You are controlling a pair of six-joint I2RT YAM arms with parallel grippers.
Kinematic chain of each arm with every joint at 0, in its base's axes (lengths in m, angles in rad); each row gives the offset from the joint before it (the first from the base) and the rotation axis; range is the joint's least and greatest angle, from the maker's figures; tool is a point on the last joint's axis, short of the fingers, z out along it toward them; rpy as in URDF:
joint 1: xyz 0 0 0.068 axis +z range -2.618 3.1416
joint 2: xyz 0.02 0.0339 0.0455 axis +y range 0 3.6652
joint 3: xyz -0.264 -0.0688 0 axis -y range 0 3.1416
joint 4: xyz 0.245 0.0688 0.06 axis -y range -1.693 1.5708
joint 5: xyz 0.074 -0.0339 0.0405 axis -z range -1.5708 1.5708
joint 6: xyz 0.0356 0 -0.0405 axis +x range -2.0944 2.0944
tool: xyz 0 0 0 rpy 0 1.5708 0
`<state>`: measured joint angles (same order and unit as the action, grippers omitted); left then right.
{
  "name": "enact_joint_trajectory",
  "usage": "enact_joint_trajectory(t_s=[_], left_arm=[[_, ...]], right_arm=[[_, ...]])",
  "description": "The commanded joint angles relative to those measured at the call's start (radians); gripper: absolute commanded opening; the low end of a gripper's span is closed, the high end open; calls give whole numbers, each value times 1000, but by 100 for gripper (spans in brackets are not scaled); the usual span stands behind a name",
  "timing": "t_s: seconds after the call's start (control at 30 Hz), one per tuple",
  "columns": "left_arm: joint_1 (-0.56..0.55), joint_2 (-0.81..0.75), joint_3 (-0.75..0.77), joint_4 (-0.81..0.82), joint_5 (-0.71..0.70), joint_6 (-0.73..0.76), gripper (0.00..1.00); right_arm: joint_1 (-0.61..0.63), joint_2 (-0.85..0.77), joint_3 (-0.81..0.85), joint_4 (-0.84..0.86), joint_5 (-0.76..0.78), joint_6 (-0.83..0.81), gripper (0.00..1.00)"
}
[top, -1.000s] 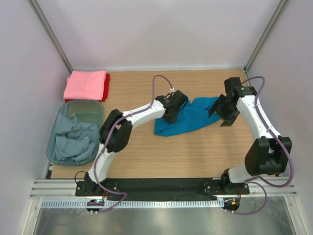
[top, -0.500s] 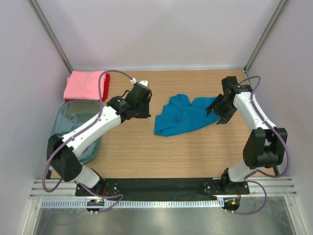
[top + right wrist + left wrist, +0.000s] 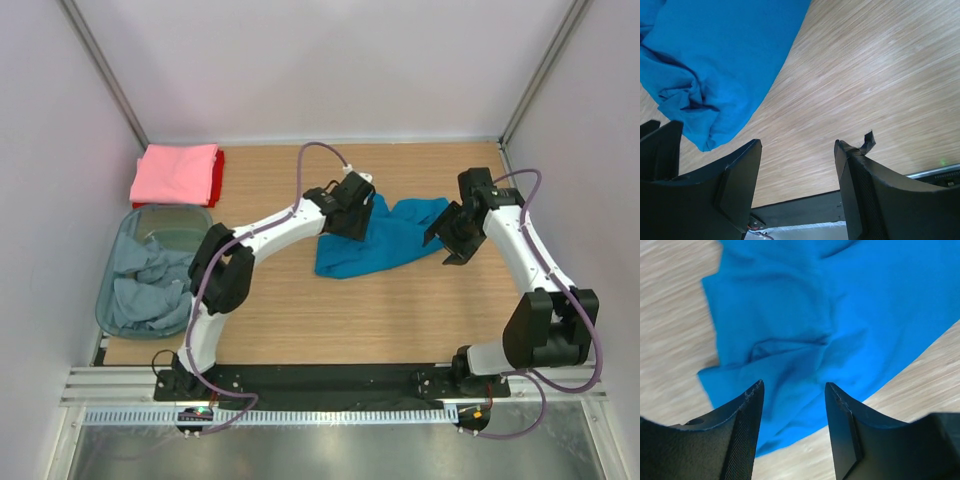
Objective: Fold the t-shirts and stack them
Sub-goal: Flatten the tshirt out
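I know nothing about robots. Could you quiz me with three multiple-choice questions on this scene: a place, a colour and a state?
1. Where does the folded pink cloth t-shirt lie?
A. on the red cloth t-shirt, far left corner of the wooden table
B. mid-table
C. near right corner

2. What colour is the crumpled cloth t-shirt at mid-table?
A. yellow
B. teal blue
C. black

3. How is the right gripper?
A. shut on cloth
B. shut, empty
C. open, empty

Answers:
1 A, the overhead view shows pink stacked on red there.
2 B, both wrist views show teal cloth.
3 C, its fingers stand apart over bare wood.
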<state>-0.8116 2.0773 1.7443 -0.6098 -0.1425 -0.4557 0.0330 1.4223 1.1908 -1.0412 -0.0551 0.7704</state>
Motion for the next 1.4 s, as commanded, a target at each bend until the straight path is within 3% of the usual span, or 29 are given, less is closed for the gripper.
enact_joint_trajectory(t_s=[0.0,0.17,0.27,0.3,0.33,0.37,0.43,0.6,0.73,0.87,1.0,1.2,1.27,1.37], left_arm=[[-35,65,101,-1,21,48,54],[-49,127,130,-5,31,54,53],[-54,132,112,-7,31,63,46],[-55,127,104,-8,17,61,41],[-54,124,98,-14,3,60,23],[-55,119,96,-24,-23,55,13],[-55,86,101,-71,-102,54,0],[-51,-126,65,-200,-216,6,0],[-26,-423,-228,-203,-224,-98,0],[-1,-601,-458,-232,-241,-172,0],[25,-718,-603,-286,-267,-233,0],[106,-767,-700,-372,-279,-291,0],[129,-758,-695,-402,-261,-302,7],[134,-747,-651,-377,-221,-273,35]], right_arm=[[2,-39,6,-14,-5,4,67],[2,-49,33,-29,6,-11,68],[1,-52,24,-25,6,-10,68],[2,-52,23,-23,6,-5,67],[2,-51,18,-20,3,-5,68],[2,-52,18,-13,1,-3,67],[1,-48,18,-14,0,1,68],[1,-36,24,-5,29,7,68],[1,0,27,35,37,24,67],[-1,59,39,53,84,32,67],[1,84,24,90,90,55,67],[1,115,15,105,138,40,67],[-1,118,13,104,144,40,67],[1,115,24,99,136,43,67]])
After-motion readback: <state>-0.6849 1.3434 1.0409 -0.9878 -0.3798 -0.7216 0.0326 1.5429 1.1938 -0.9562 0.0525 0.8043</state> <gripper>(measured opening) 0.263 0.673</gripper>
